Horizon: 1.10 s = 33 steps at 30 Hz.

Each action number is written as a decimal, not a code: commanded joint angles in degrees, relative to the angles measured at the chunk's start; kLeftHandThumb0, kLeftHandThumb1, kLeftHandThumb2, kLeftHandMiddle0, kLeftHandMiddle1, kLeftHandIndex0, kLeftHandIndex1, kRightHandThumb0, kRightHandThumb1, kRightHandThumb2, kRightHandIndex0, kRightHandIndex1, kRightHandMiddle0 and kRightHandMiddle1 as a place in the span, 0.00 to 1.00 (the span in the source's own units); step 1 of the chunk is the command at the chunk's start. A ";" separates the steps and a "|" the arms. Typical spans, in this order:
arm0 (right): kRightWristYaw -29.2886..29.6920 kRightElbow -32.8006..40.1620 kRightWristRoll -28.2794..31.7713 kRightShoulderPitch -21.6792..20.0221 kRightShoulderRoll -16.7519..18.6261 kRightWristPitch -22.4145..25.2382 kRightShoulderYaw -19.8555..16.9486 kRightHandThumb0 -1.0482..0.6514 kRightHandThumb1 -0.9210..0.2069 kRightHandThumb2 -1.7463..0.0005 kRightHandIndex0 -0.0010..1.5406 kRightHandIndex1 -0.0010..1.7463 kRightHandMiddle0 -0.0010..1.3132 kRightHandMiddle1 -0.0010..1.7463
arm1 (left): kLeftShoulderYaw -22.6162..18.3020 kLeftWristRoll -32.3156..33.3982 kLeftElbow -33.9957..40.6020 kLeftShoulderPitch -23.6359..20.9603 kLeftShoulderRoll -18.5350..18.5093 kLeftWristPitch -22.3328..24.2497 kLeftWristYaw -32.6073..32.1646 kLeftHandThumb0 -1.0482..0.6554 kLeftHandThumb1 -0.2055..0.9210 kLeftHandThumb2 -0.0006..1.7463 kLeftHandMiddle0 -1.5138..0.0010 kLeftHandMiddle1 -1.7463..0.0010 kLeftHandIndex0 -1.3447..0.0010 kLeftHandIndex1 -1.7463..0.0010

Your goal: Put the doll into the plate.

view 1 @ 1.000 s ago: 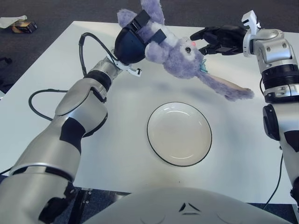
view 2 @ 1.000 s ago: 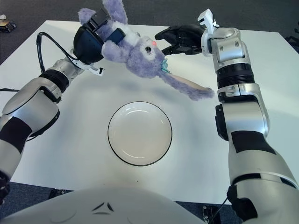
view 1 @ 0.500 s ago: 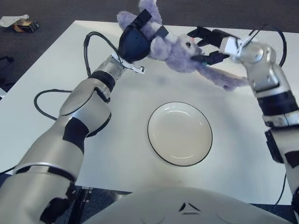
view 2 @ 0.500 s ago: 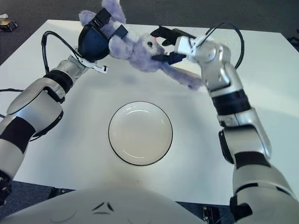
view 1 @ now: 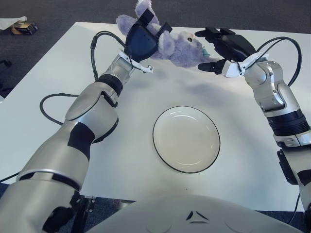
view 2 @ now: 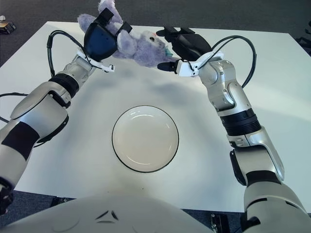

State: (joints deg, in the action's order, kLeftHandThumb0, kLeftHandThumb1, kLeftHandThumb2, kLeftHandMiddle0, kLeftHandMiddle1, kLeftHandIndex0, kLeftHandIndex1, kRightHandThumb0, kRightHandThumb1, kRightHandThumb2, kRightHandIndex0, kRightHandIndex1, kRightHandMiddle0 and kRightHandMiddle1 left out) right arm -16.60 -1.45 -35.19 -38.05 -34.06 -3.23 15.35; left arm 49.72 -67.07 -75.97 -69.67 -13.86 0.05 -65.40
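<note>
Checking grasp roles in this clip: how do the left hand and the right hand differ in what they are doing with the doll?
The left hand is clamped around the doll at its body; the right hand sits at its head end, fingers spread. Both are raised at the table's far side, beyond the plate.

doll's (view 1: 177, 46) long ear behind the right hand (view 1: 224, 46), its body partly under the left hand (view 1: 142, 41)

White table (view 1: 58, 77) carries one empty plate (view 1: 186, 139).
</note>
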 commanded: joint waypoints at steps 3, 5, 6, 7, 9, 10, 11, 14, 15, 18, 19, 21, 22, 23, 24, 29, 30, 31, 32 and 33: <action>-0.04 2.81 -1.70 0.58 0.41 1.37 -0.80 0.00 0.00 0.62 0.05 0.21 0.00 0.27 | 1.37 -0.48 0.12 -2.12 0.21 1.56 4.96 0.34 0.50 0.72 0.11 0.00 0.57 0.00; 0.08 3.01 -1.97 0.60 0.30 1.18 -0.76 0.00 0.00 0.61 0.06 0.21 0.00 0.27 | 1.65 -0.50 0.14 -2.22 0.44 1.65 6.44 0.34 0.50 0.73 0.11 0.00 0.56 0.00; 0.18 3.17 -2.11 0.66 0.27 1.10 -0.79 0.00 0.00 0.61 0.07 0.21 0.00 0.27 | 1.76 -0.46 0.12 -2.33 0.64 1.70 7.89 0.34 0.49 0.73 0.11 0.00 0.56 0.00; 0.22 3.28 -2.20 0.71 0.29 1.07 -0.84 0.00 0.00 0.60 0.08 0.21 0.00 0.28 | 1.82 -0.43 0.15 -2.39 0.75 1.73 8.85 0.34 0.49 0.73 0.11 0.00 0.56 0.00; 0.16 3.42 -2.31 0.77 0.35 1.13 -0.92 0.00 0.00 0.60 0.08 0.21 0.00 0.28 | 1.89 -0.40 0.26 -2.46 0.89 1.78 10.16 0.34 0.48 0.74 0.11 0.00 0.56 0.00; -0.03 3.52 -2.34 0.78 0.36 1.27 -0.94 0.00 0.00 0.60 0.09 0.21 0.00 0.28 | 1.99 -0.46 0.35 -2.54 1.00 1.80 10.81 0.34 0.48 0.74 0.11 0.00 0.55 0.00; -0.17 3.59 -2.35 0.79 0.36 1.39 -0.94 0.00 0.00 0.60 0.09 0.21 0.00 0.29 | 2.06 -0.49 0.43 -2.60 1.07 1.82 11.31 0.34 0.48 0.74 0.10 0.00 0.55 0.00; -1.29 4.26 -2.47 0.83 0.18 2.13 -0.87 0.00 0.00 0.59 0.09 0.21 0.00 0.28 | 2.38 -0.67 0.79 -2.89 1.34 1.69 12.90 0.33 0.47 0.75 0.10 0.00 0.55 0.00; -1.52 4.37 -2.51 0.82 0.14 2.26 -0.85 0.00 0.00 0.59 0.09 0.21 0.00 0.27 | 2.43 -0.65 0.86 -2.93 1.38 1.65 13.23 0.33 0.47 0.75 0.10 0.00 0.55 0.00; -1.22 3.03 -3.18 0.23 -0.16 1.32 -0.34 0.00 0.00 0.59 0.08 0.20 0.00 0.27 | 2.41 -0.37 1.22 -3.10 1.93 1.39 14.71 0.33 0.46 0.75 0.10 0.00 0.54 0.00; -1.22 2.94 -3.31 0.17 -0.14 1.30 -0.30 0.00 0.00 0.59 0.08 0.20 0.00 0.27 | 2.43 -0.36 1.31 -3.14 2.00 1.34 14.98 0.33 0.46 0.76 0.10 0.00 0.54 0.00; -1.16 3.11 -3.32 0.47 0.01 1.37 -0.43 0.00 0.00 0.59 0.08 0.20 0.00 0.27 | 2.43 -0.35 1.60 -3.12 2.30 1.46 15.26 0.33 0.46 0.76 0.11 0.00 0.54 0.00; -1.07 2.99 -3.23 0.53 0.14 1.30 -0.47 0.00 0.00 0.59 0.08 0.20 0.00 0.27 | 2.27 -0.19 1.77 -3.11 2.55 1.57 15.41 0.33 0.46 0.76 0.11 0.00 0.54 0.00; -1.00 2.89 -3.16 0.56 0.23 1.25 -0.50 0.00 0.00 0.59 0.08 0.20 0.00 0.27 | 2.15 -0.07 1.90 -3.10 2.72 1.64 15.53 0.33 0.45 0.76 0.11 0.00 0.54 0.00; -0.90 2.74 -3.17 0.52 0.32 1.21 -0.47 0.00 0.00 0.59 0.08 0.20 0.00 0.27 | 2.03 0.06 1.99 -3.11 2.90 1.68 15.83 0.33 0.45 0.76 0.11 0.00 0.54 0.00; -0.33 1.99 -4.02 0.02 0.84 1.63 -0.09 0.00 0.00 0.60 0.09 0.20 0.00 0.29 | 1.62 0.60 2.16 -3.25 3.69 1.58 17.50 0.33 0.44 0.77 0.13 0.00 0.53 0.00; -0.25 1.82 -4.27 -0.12 1.04 1.95 -0.02 0.00 0.00 0.60 0.09 0.20 0.00 0.29 | 1.60 0.63 2.16 -3.32 3.90 1.63 17.73 0.33 0.44 0.77 0.13 0.00 0.53 0.00; -0.22 1.71 -4.45 -0.21 1.19 2.15 0.00 0.00 0.00 0.61 0.09 0.20 0.00 0.29 | 1.60 0.64 2.17 -3.36 4.04 1.68 17.88 0.33 0.43 0.78 0.13 0.00 0.52 0.00; -0.07 1.14 -4.69 -0.53 1.51 2.46 0.08 0.00 0.00 0.61 0.09 0.20 0.00 0.30 | 1.65 0.61 2.22 -3.50 4.25 1.84 17.94 0.33 0.43 0.78 0.14 0.00 0.52 0.00; 0.05 0.74 -4.93 -0.71 1.79 2.68 0.13 0.00 0.00 0.61 0.09 0.20 0.00 0.30 | 1.70 0.58 2.26 -3.56 4.38 1.96 17.97 0.33 0.43 0.78 0.14 0.00 0.52 0.00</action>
State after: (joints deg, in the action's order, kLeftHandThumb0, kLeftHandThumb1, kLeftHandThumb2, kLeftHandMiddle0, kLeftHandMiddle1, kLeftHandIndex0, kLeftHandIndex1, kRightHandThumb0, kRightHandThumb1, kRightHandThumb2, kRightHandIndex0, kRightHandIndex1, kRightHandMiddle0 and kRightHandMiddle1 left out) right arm -17.18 0.53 -39.02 -37.61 -33.07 -1.25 15.25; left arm 51.78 -67.15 -74.33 -71.01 -9.90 1.02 -47.84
